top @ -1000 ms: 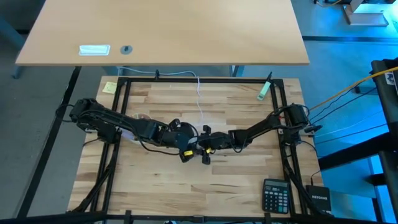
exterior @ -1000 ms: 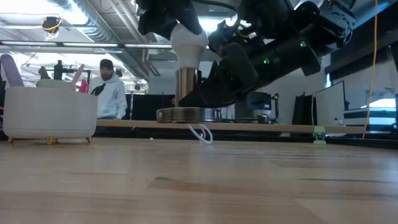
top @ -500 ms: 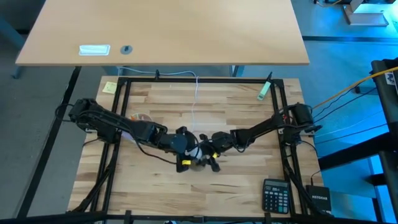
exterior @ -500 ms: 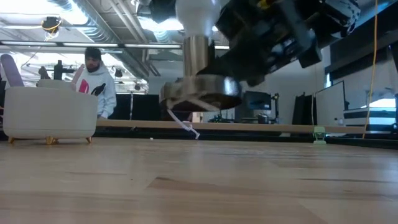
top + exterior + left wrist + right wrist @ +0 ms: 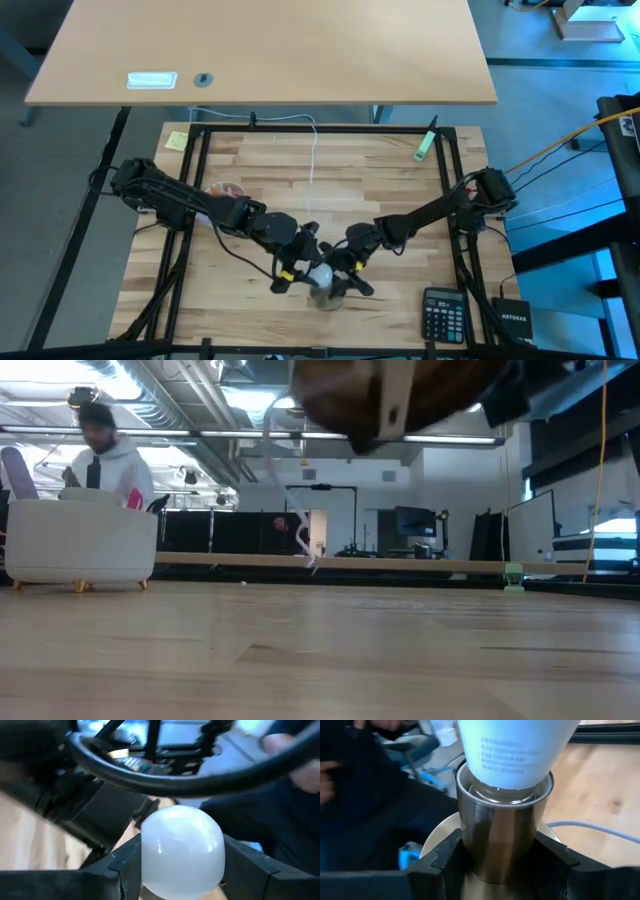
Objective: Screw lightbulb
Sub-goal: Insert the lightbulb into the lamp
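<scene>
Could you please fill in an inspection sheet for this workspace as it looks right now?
Surface: pale wooden table, bare in the middle.
Job's things: white lightbulb seated in the mouth of a silvery socket, both held off the table.
Clutter: black calculator near the front right corner; green object at the back right; yellow note at the back left.
Grippers: left gripper shut on the lightbulb; right gripper shut on the socket barrel.
Cables: thin white cord running from the socket toward the back edge.
Surroundings: second desk behind; a person in the room beyond.
</scene>
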Controlling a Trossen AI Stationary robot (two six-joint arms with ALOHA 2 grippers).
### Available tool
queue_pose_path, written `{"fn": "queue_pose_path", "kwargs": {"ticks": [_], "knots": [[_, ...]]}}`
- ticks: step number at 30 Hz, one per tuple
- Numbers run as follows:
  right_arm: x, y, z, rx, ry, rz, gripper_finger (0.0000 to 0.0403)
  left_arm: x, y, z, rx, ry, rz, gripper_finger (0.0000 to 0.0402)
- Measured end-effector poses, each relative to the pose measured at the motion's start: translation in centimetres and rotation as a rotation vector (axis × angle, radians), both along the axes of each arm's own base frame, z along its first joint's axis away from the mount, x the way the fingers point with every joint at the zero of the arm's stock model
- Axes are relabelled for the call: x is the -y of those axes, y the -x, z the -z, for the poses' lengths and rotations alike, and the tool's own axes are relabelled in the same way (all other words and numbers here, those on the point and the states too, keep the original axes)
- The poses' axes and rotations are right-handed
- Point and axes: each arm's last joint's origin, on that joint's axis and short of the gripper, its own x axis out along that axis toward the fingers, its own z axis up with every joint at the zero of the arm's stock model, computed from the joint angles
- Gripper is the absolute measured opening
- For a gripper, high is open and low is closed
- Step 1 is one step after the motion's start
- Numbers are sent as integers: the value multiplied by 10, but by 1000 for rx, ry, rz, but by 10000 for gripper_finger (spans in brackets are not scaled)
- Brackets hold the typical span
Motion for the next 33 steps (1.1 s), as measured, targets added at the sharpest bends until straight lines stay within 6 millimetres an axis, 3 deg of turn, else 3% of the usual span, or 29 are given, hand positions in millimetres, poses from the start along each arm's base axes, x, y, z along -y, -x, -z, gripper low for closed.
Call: {"fn": "queue_pose_path", "kwargs": {"ticks": [5,10,22,33], "knots": [[-11,-5,-17,-7,-56,-115,181,3,-2,-7,80,31,119,210],[-18,-14,-16,1,-70,-148,181,5,-2,-6,94,25,170,210],[-17,-18,-13,-85,2,-48,181,4,-1,-3,37,61,132,211],[-13,-19,-9,-113,46,0,181,5,-1,-3,7,107,111,295]]}}
